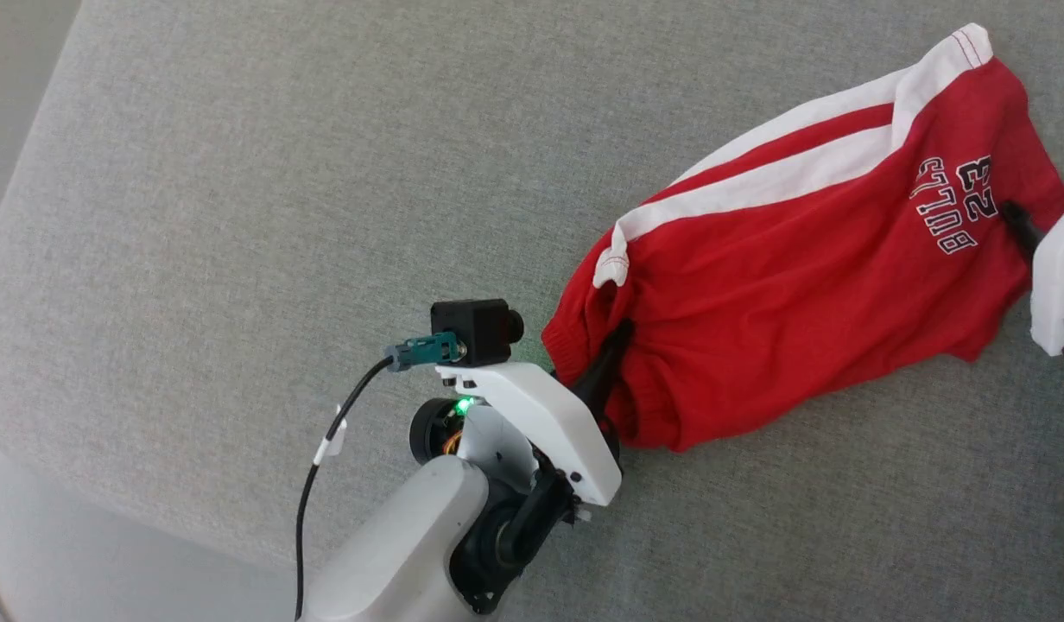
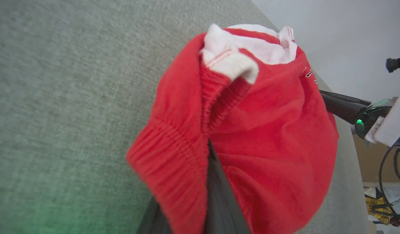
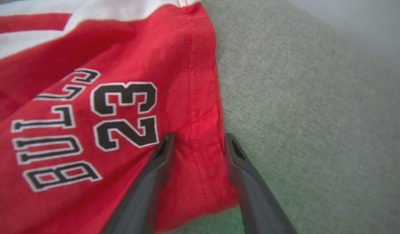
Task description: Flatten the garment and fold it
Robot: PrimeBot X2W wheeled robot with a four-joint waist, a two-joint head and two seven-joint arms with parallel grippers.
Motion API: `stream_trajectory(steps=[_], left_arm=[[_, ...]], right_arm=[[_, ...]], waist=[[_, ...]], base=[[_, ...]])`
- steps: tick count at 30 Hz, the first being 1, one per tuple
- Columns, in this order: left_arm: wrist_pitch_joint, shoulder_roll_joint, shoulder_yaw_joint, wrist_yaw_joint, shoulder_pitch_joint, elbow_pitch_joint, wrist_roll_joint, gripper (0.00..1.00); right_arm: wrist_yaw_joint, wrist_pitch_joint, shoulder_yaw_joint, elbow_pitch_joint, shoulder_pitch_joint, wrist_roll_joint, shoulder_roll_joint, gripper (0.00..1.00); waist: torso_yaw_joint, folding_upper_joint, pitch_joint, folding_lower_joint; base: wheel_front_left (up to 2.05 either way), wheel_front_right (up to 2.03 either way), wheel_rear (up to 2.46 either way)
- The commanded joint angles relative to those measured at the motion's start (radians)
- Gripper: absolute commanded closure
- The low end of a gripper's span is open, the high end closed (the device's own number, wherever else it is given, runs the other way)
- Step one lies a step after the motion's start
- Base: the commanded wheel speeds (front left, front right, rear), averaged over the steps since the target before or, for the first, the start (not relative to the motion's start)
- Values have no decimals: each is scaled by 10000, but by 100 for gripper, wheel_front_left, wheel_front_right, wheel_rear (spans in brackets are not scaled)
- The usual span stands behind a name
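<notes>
The garment (image 1: 782, 285), red shorts with white side stripes and "BULLS 23" lettering, lies stretched on a grey fabric surface from the lower middle to the upper right. My left gripper (image 1: 618, 335) is shut on its gathered waistband. In the left wrist view the dark fingers (image 2: 219, 195) pinch the ribbed red band (image 2: 174, 162), and the rest of the garment (image 2: 268, 130) bunches beyond. My right gripper (image 3: 198, 143) is open at the leg end, its two fingers astride the red hem (image 3: 200, 97) beside the lettering. In the head view the right gripper (image 1: 1016, 220) meets the leg hem at the right edge.
The grey fabric surface (image 1: 325, 173) spreads wide to the left of the garment. Its edge runs down the left side, with pale floor (image 1: 31, 536) beyond. A black cable (image 1: 325, 449) hangs from my left wrist camera. The left wrist view has the right arm's housing (image 2: 391, 120) past the garment.
</notes>
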Motion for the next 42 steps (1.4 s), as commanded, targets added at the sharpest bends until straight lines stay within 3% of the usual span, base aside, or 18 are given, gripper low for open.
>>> stream_trajectory(steps=[1,11,21,28,38,42], left_arm=[[90,63,-24,26,52,211,-67,100],[1,128,173,31,120,171,-222,100],[-85,565,621,9,539,-289,-556,100],[485,1264,539,238,1105,-1053,-654,100],[1132,2117,344,676,2057,-2201,-749,100],[1267,2473,419,825,2468,-2656,-859,100]], right_arm=[[14,510,183,281,287,182,264,98],[14,175,-388,317,190,32,738,100],[14,-1052,-1137,98,552,199,1564,100],[14,-1453,-1770,-950,2044,426,2201,100],[14,-1394,-2573,-3207,4889,623,3764,100],[14,-1427,-2706,-3859,5800,685,4082,100]], waist=[[12,-1,-40,0],[-53,-1,-187,0],[-840,-1,-991,0],[-1539,-1,-1592,0],[-2419,-1,-1986,0],[-2718,-1,-2020,0]], base=[[0,0,0],[0,0,0],[0,0,0],[0,0,0],[0,0,0],[0,0,0]])
